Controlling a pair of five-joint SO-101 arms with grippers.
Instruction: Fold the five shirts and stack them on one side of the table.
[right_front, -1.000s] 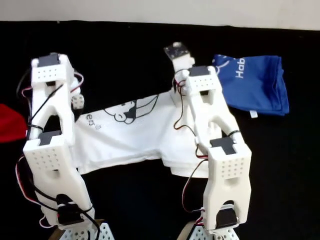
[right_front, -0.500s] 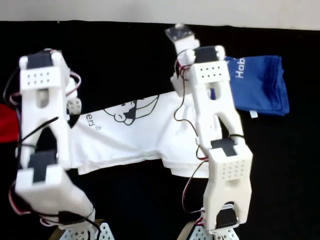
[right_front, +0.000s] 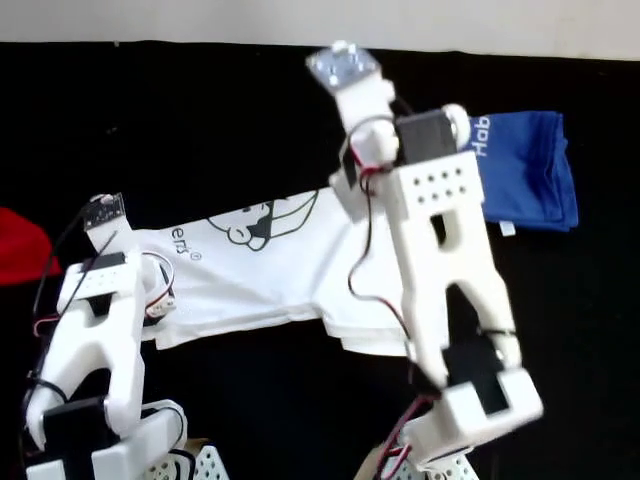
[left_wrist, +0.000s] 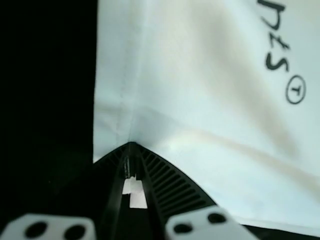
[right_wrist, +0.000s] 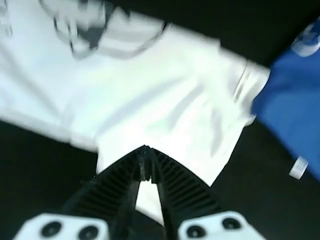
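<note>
1. The table (right_front: 200, 100), draped in black, was the only thing holding anything; no bin or basket was in use. Three garments lay on it, none stacked on another.
2. The white shirt (right_front: 270, 270) lay at the centre, print up, spread crosswise from about 9 o'clock to 3 o'clock. It was rumpled and partly doubled along its near edge but not yet a tidy fold. I judged it the shirt in hand, early in its folding.
3. The blue shirt (right_front: 530, 170) sat at 2 o'clock, folded into a compact block, just beside the white shirt's sleeve end. It looked finished and seemed to mark the stacking side.
4. A red cloth (right_front: 20, 245), probably another shirt, poked in at the 9 o'clock edge, bunched and well apart from the blue one.
5. The left gripper (left_wrist: 129, 147) was closed, its jaws resting on the white shirt's hem at the 9 o'clock end.
6. The right gripper (right_wrist: 145, 150) hung above the white shirt's 3 o'clock end with jaws together; whether cloth was nipped between them I could not tell.
7. By my reckoning one of five was done; the white fold, the stacking and the remaining shirts were left.
</note>
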